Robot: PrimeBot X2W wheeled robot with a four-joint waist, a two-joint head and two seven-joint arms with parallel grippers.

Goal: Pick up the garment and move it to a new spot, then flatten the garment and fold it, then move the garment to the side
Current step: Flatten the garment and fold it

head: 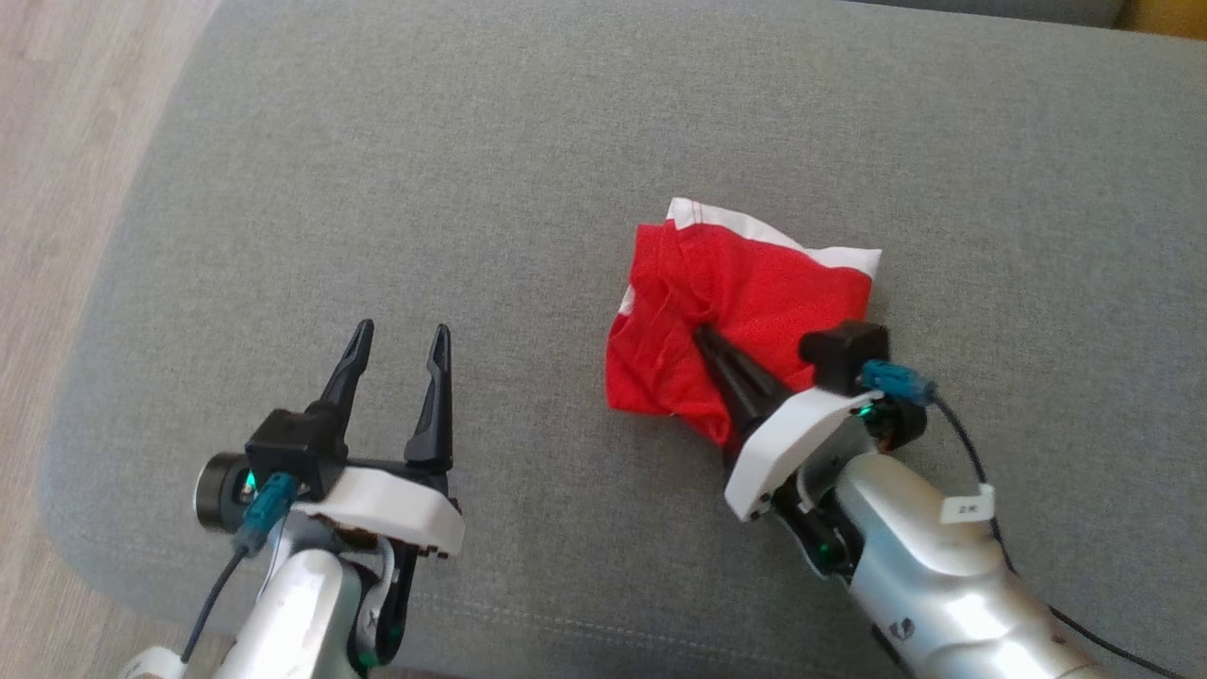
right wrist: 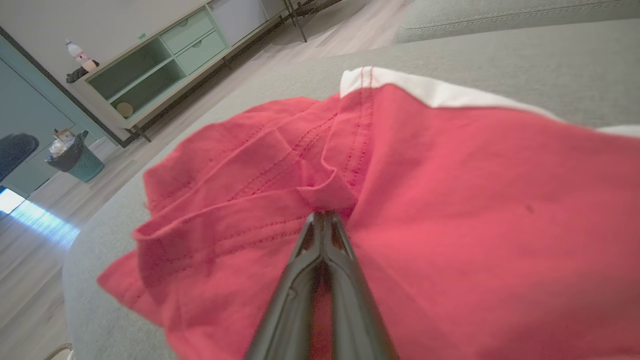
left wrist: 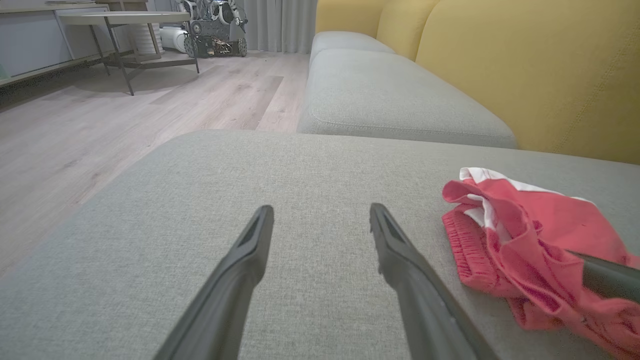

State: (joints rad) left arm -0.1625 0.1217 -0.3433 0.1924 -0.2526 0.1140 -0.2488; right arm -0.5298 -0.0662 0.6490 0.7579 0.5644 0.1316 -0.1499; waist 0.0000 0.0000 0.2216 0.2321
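Note:
The garment (head: 754, 292) is a red piece with white trim, crumpled on the grey cushion (head: 471, 170) right of centre. My right gripper (head: 705, 334) is shut on a fold near the garment's middle; in the right wrist view the closed tips (right wrist: 324, 216) pinch red cloth (right wrist: 450, 200). My left gripper (head: 401, 336) stands open over bare cushion to the garment's left, with nothing between its fingers. The left wrist view shows that open gripper (left wrist: 321, 212), the garment (left wrist: 530, 240) to its right and the dark right finger (left wrist: 607, 280) lying on the cloth.
The cushion's left edge (head: 113, 311) drops to a wooden floor (head: 57, 170). A yellow backrest (left wrist: 525, 65) and a second grey cushion (left wrist: 390, 95) lie beyond. A round table (left wrist: 125, 20), a cabinet (right wrist: 165, 65) and a bin (right wrist: 77, 157) stand on the floor.

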